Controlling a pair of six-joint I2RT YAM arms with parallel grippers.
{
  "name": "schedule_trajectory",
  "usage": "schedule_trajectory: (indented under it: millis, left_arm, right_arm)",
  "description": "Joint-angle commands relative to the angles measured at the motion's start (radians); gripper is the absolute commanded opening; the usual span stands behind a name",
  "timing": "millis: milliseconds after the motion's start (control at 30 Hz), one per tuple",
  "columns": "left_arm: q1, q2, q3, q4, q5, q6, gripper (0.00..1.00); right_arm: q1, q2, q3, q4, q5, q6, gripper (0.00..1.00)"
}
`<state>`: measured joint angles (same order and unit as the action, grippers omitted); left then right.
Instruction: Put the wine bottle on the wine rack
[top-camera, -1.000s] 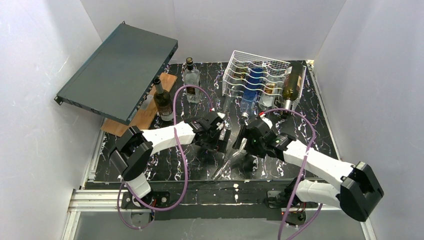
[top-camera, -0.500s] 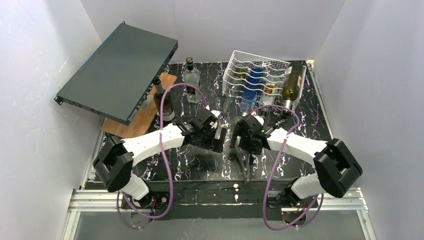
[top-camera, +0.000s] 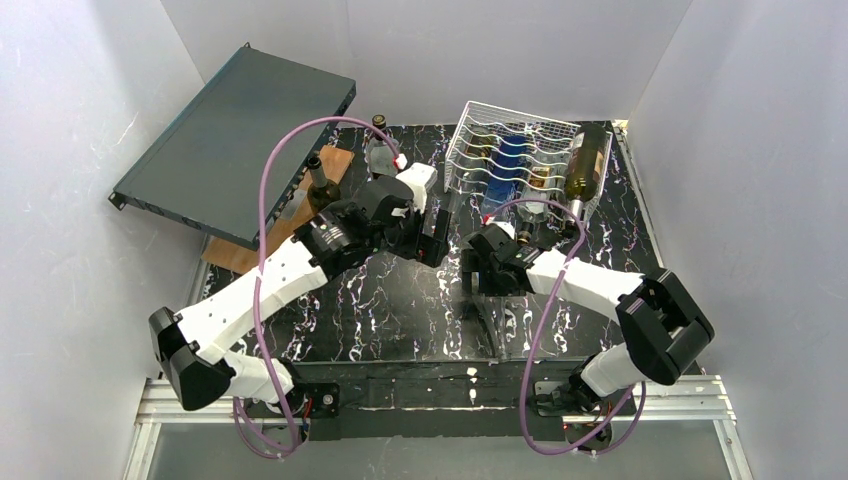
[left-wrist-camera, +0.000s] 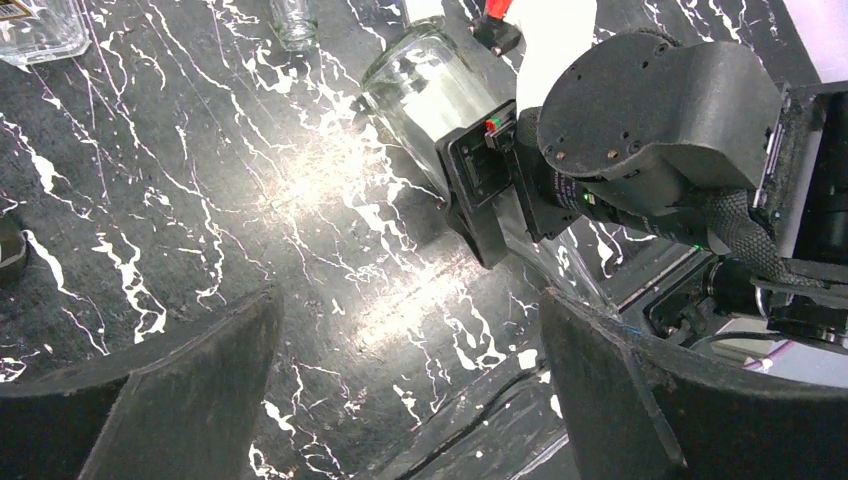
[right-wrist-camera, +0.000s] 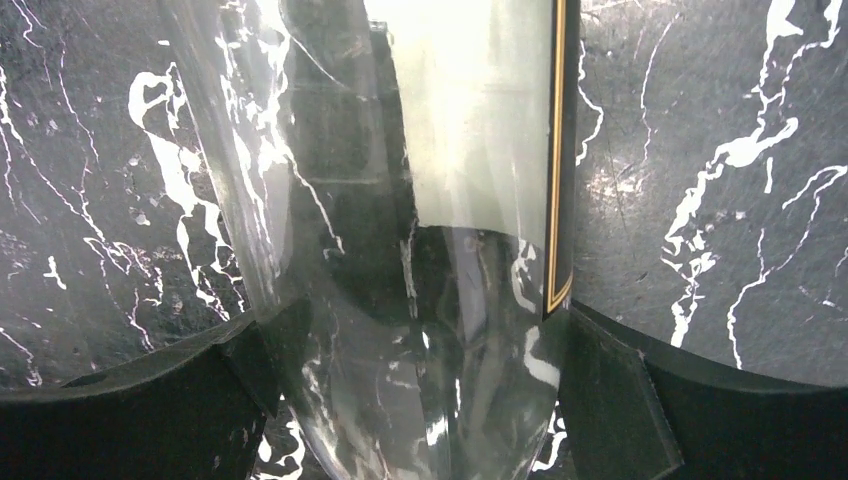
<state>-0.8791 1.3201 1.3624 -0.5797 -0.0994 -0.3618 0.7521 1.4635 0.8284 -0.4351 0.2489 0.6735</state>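
Black, white-veined desk (top-camera: 400, 320). The wine bottle (right-wrist-camera: 400, 230) is clear glass with a pale, gold-edged label. It lies on its side at mid-desk, in front of the wine rack (top-camera: 500, 120), apart from it and not in any cradle. I cannot tell whether the glass rests on the desk or sits just above it. The right fingers (right-wrist-camera: 640, 420) are spread wide, one on each side of the bottle where the body narrows toward the shoulder, and the glass fills the gap between them edge to edge. I cannot tell whether they clamp it or only straddle it. In the left wrist view the bottle's body sticks out past the right fingers, low along the desk. The left fingers (left-wrist-camera: 170, 400) are also spread wide with nothing between them, over bare desk and facing the right arm's wrist close by. From above, both wrists are near each other at mid-desk, the left one nearer the rack. The rack is white wire and stands at the far right of the desk, tilted back, with several bottles in its cradles, a blue one (top-camera: 510, 160) among them. A dark green bottle (top-camera: 585, 165) lies along its right side, neck toward the near edge. At far left a dark-teal metal case (top-camera: 235, 140) leans up over a wooden board (top-camera: 338, 160). A dark bottle (top-camera: 322, 190) stands upright by the board, its base hidden by the left arm. A clear bottle (top-camera: 378, 150) stands behind that arm, partly hidden.
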Motion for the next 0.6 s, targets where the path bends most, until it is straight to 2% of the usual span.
schedule_trajectory:
  millis: [0,167,267,467,567]
  left_arm:
    - [-0.002,0.008,-0.010,0.026,-0.034,0.032,0.98]
    - [-0.002,-0.012,-0.051,0.055,-0.024,0.057,0.98]
    - [-0.001,-0.034,-0.073,0.060,-0.035,0.057,0.98]
    - [-0.001,-0.059,-0.113,0.050,-0.002,0.016,0.98]
    - [-0.003,-0.082,-0.100,0.022,0.000,0.044,0.98]
  right_arm:
    - [-0.011,0.030,-0.018,0.019,0.050,-0.103,0.98]
    - [-0.010,0.071,-0.035,0.055,0.058,-0.080,0.98]
    - [-0.008,0.047,-0.077,0.119,0.060,-0.063,0.94]
    - [-0.008,0.043,-0.100,0.169,0.048,-0.023,0.69]
    - [-0.005,0.042,-0.101,0.170,0.016,-0.005,0.58]
